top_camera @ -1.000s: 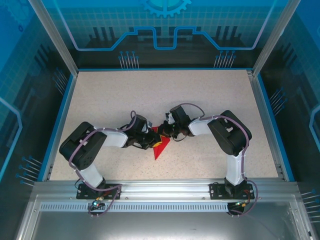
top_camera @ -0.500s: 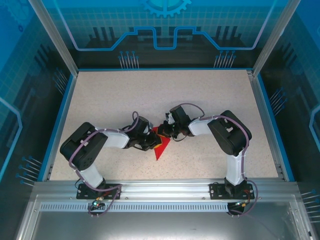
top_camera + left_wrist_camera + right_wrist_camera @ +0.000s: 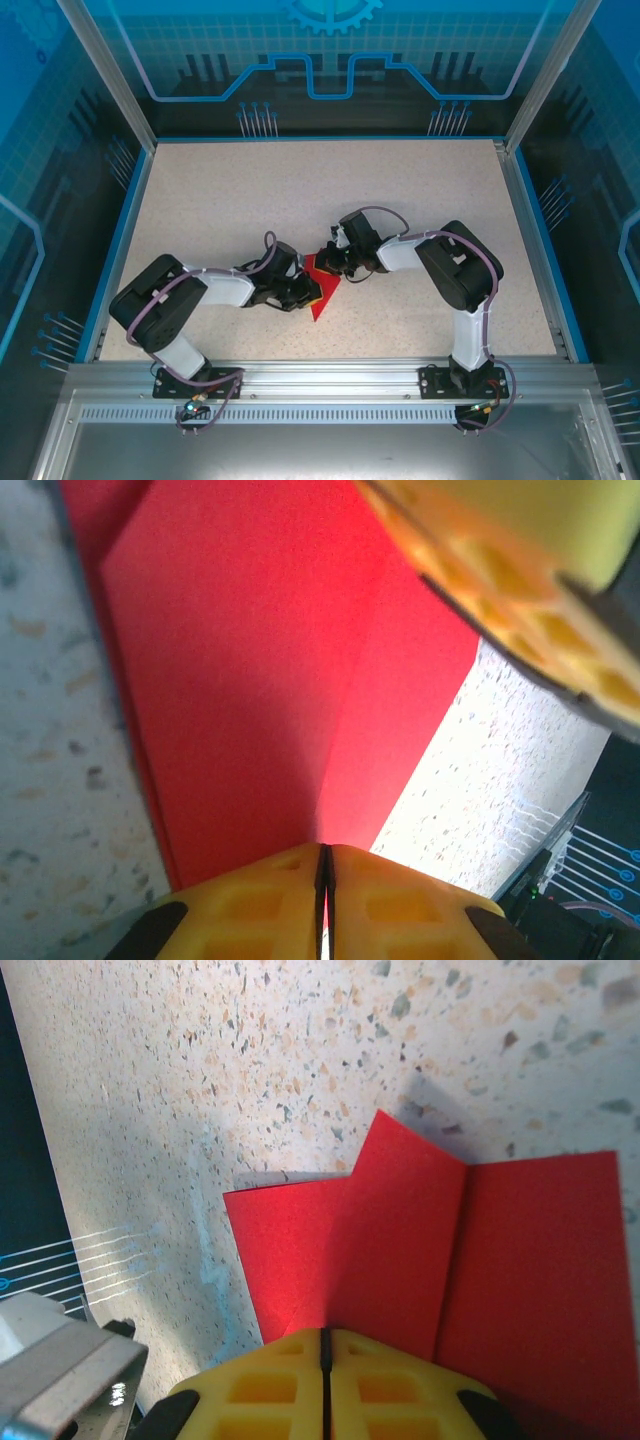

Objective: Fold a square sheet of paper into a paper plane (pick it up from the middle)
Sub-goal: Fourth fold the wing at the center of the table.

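Red paper (image 3: 322, 300), one creased sheet, is tapering to a point. Two pincers, left gripper (image 3: 323, 865) and right gripper (image 3: 325, 1345), are clamping it.

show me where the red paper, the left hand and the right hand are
red paper (image 3: 321, 303), top view, its bare near part
left hand (image 3: 323, 862), left wrist view, seam between its shut fingertips
right hand (image 3: 325, 1345), right wrist view, seam between its shut fingertips

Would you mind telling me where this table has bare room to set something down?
The far half of the table, up to the blue back rail, is bare, as is the near middle strip. It is crowded mid-table, where the left gripper and right gripper pinch the red paper.
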`<control>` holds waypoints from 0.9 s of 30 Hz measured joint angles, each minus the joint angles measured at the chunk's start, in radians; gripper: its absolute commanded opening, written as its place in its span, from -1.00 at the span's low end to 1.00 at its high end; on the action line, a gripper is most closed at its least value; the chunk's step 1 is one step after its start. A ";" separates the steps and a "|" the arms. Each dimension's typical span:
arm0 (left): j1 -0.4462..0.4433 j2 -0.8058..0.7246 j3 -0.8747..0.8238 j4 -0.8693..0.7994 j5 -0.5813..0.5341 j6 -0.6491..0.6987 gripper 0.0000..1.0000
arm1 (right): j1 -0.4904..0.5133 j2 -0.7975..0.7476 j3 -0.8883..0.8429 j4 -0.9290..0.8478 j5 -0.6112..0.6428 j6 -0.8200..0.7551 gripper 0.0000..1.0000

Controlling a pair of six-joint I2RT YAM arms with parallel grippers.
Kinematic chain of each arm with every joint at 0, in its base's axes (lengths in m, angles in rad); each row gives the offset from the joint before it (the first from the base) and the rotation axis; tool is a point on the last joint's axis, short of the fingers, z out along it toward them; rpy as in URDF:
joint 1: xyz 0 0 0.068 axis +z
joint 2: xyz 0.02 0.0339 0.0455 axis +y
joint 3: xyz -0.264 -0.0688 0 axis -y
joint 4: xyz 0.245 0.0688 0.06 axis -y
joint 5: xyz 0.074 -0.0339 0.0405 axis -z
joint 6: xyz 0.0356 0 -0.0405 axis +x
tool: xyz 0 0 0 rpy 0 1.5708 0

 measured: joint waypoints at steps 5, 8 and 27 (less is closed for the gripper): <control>-0.015 -0.027 -0.021 -0.015 -0.003 0.002 -0.75 | 0.000 0.000 0.000 0.000 0.000 0.000 -0.85; -0.023 -0.042 -0.023 -0.047 -0.003 0.010 -0.75 | 0.000 0.000 0.000 0.000 0.000 0.000 -0.84; -0.053 -0.141 -0.023 -0.269 0.005 0.111 -0.71 | 0.001 -0.002 0.000 -0.001 0.003 0.000 -0.84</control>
